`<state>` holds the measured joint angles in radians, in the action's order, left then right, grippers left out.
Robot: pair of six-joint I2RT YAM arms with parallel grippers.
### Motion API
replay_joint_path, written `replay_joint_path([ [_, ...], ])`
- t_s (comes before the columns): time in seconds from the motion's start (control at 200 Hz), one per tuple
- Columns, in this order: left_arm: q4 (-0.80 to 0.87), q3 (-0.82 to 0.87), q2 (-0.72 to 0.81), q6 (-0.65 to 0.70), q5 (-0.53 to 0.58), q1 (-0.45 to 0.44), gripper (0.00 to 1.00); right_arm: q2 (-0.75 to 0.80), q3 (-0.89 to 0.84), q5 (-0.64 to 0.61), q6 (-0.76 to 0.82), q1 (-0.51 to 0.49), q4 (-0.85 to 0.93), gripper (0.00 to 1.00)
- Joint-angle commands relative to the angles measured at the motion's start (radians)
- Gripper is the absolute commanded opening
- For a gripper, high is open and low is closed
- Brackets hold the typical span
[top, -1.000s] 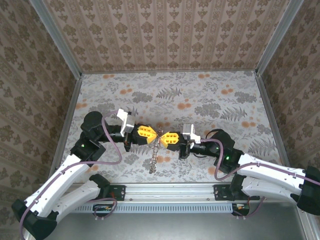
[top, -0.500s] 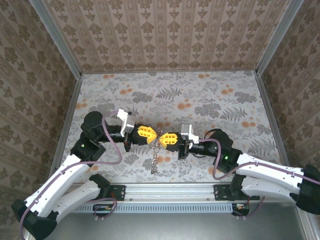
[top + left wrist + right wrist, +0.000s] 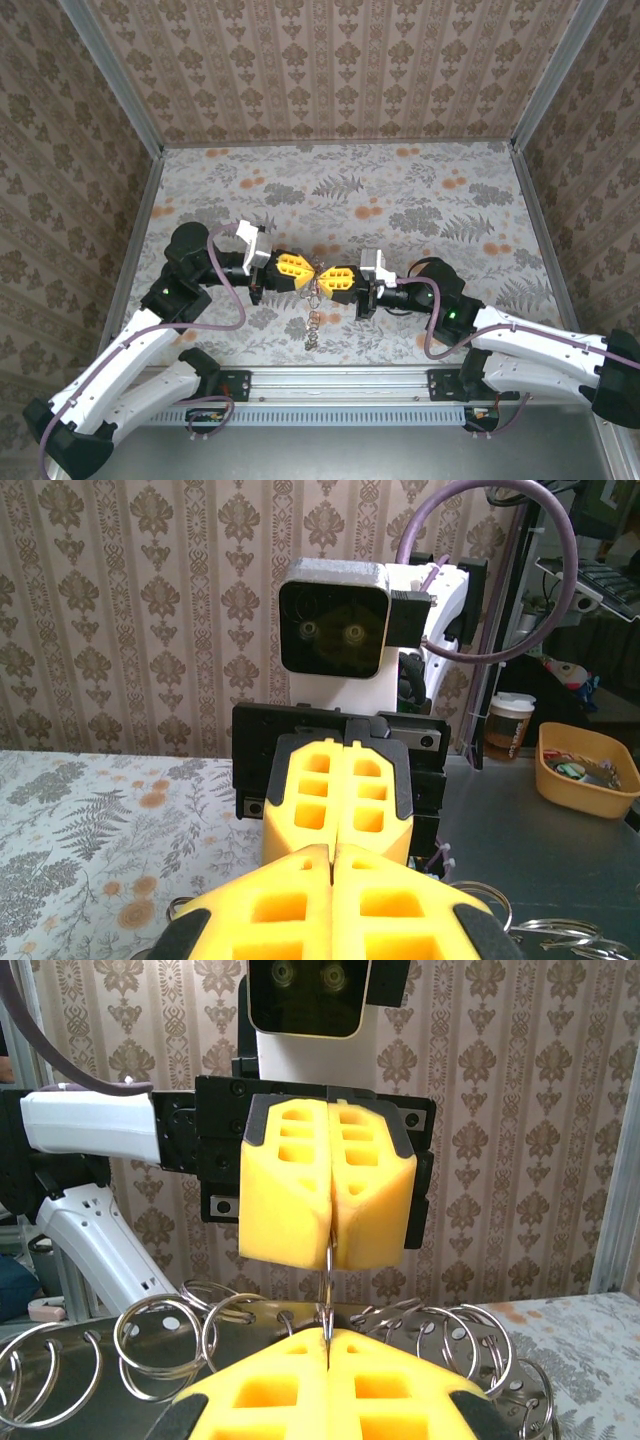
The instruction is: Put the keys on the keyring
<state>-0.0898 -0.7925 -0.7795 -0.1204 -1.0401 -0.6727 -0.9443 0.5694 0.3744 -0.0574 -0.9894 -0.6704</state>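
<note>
My left gripper [image 3: 310, 272] and right gripper [image 3: 326, 279] meet tip to tip above the table's near middle. Both are shut on one thin metal keyring [image 3: 327, 1282], which stands edge-on between the two pairs of yellow fingers. In the right wrist view my right gripper [image 3: 327, 1338] is below and the left arm's fingers [image 3: 290, 1195] are above. From the keyring hangs a metal strip with several split rings [image 3: 160, 1345], seen from above as a dangling cluster [image 3: 314, 322]. The left gripper [image 3: 334, 852] faces the right arm's fingers [image 3: 310, 795]. The keys are hidden.
The floral tablecloth [image 3: 400, 200] is boxed in by wallpapered walls [image 3: 330, 70] at the back and sides. An aluminium rail [image 3: 330, 385] runs along the near edge. Beyond the right arm, in the left wrist view, stand a cup [image 3: 505, 725] and a yellow tray [image 3: 585, 775].
Both grippers have stayed almost where they were, still pinched on the ring. The hanging cluster of rings has bunched up and swung a little.
</note>
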Motion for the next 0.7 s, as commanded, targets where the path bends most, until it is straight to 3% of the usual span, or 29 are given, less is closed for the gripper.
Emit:
replay_joint_path([
  [0.0,0.015,-0.026,-0.002,0.029,0.010,0.002,0.00,0.018,0.051,0.031,-0.013,-0.014,-0.043,0.00],
  [0.43,0.009,-0.028,-0.002,0.024,0.011,0.002,0.00,0.023,0.044,0.015,0.003,-0.023,-0.029,0.00],
  [0.695,0.008,-0.028,-0.003,0.020,0.015,0.003,0.00,0.044,0.043,-0.066,0.112,-0.079,0.037,0.00],
])
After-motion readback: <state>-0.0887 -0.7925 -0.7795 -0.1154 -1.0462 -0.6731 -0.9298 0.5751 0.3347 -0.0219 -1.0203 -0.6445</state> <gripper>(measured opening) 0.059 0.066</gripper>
